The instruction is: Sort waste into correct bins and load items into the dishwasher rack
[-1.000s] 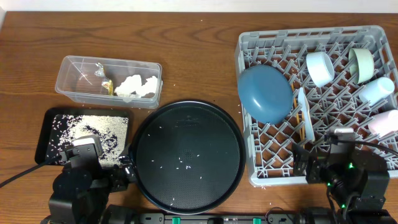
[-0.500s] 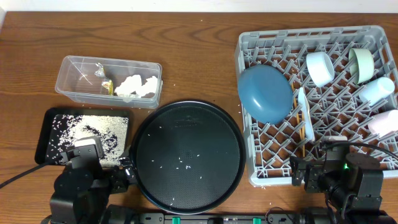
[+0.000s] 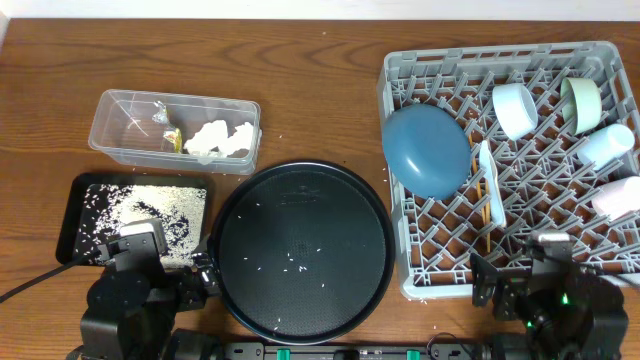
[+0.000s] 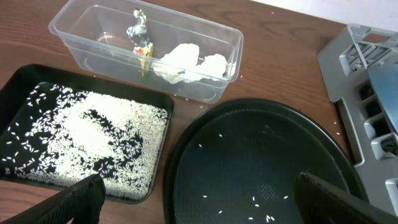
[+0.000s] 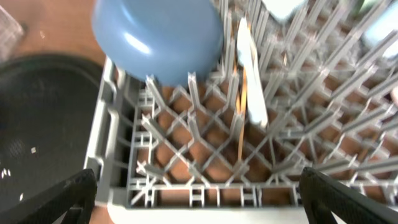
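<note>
Left fingers [image 4: 78, 198] stand wide and empty at the desk's near edge, unmoved. Right fingers [image 5: 59, 199], equally wide, have drawn back to the near rim of the grey lattice rack [image 3: 470, 55], which holds the glossy blue dish [image 3: 425, 150]. Rice [image 3: 150, 205] speckles the flat black tray [image 3: 68, 225]; crumpled napkins [image 3: 220, 138] lie in the clear tub [image 3: 105, 135].

The round tray [image 3: 300, 215] lies mid-worktop [image 3: 300, 80]. Left of it lies the flat tray [image 3: 75, 200] with rice [image 3: 150, 205]; behind that, the tub [image 3: 120, 135] holding napkins [image 3: 220, 138]. The rack [image 3: 395, 230] stands right, the dish [image 3: 426, 150] in its far-left part, cups [image 3: 515, 108] to the dish's right.
</note>
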